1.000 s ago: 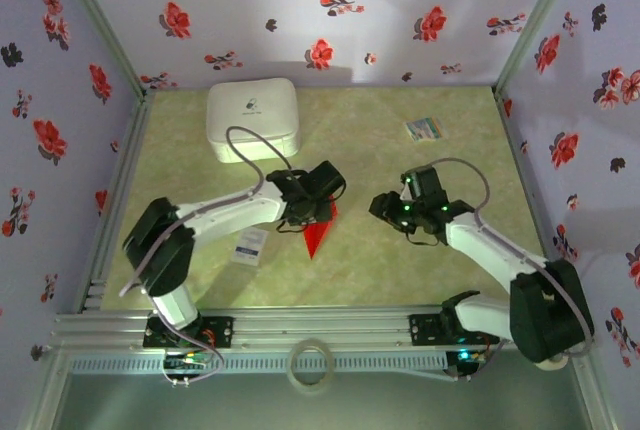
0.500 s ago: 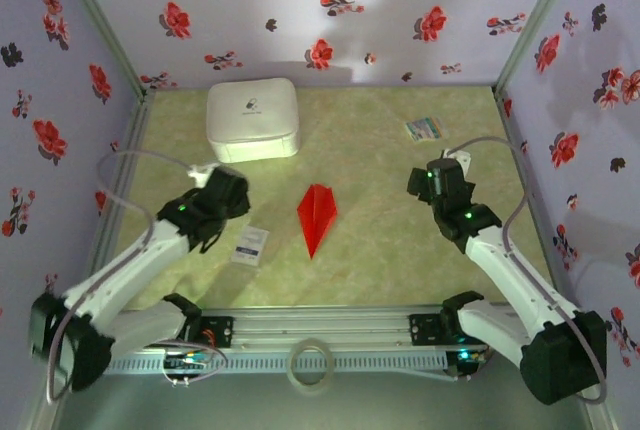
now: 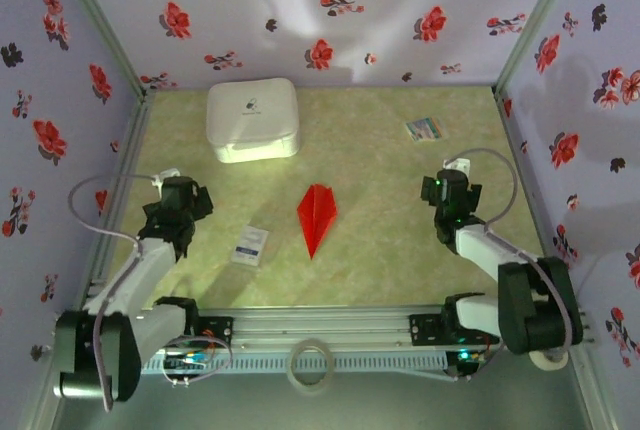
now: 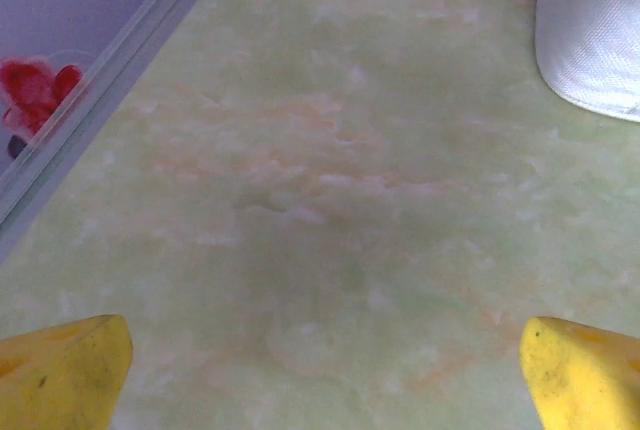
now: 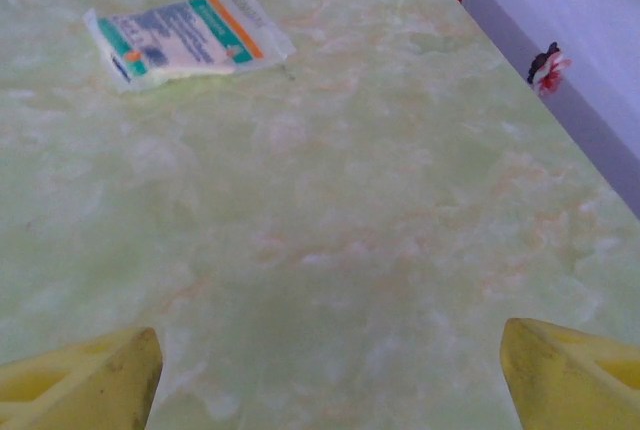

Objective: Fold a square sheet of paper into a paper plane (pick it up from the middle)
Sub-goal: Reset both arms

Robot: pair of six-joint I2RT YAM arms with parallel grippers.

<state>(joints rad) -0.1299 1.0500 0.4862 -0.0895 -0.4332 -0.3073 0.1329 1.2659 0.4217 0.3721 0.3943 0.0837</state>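
The red paper plane (image 3: 316, 215) lies flat at the middle of the green table, its point toward the near edge. It is the square sheet of paper in folded form. My left gripper (image 3: 176, 206) hangs well to the left of it, near the left rail. In the left wrist view its yellow fingertips (image 4: 65, 375) stand far apart over bare table, so it is open and empty. My right gripper (image 3: 452, 190) sits well to the right of the plane. Its yellow fingertips (image 5: 85, 385) are also wide apart with nothing between them.
A white box (image 3: 252, 118) stands at the back left; its corner (image 4: 592, 35) is in the left wrist view. A small white packet (image 3: 250, 243) lies left of the plane. A multicoloured card (image 3: 424, 129) (image 5: 185, 35) lies at the back right. Flowered walls enclose the table.
Both arms have drawn back from the plane, left arm to the left, right arm to the right. Both grippers opened. The plane now lies alone on the table.
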